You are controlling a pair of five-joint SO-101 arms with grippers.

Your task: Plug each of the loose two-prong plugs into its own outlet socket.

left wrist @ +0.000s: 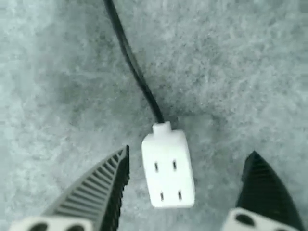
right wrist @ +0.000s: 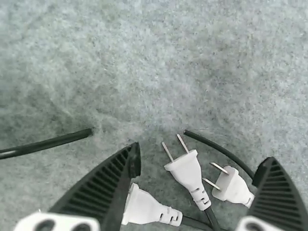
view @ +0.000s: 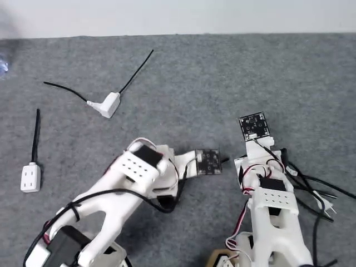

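My left gripper hangs open just above the grey carpet, its fingers on either side of a white outlet socket with a black cord. My right gripper is open too, low over three white two-prong plugs: one in the middle with its prongs up, one near the far finger, and one partly under the near finger. In the high view both arms stand at the front, and two more white sockets lie at the left and back left.
Black cables trail beside the right arm, with a white plug near the right edge. A loose black cord end lies on the carpet beside my right gripper. The carpet's back and middle are open floor.
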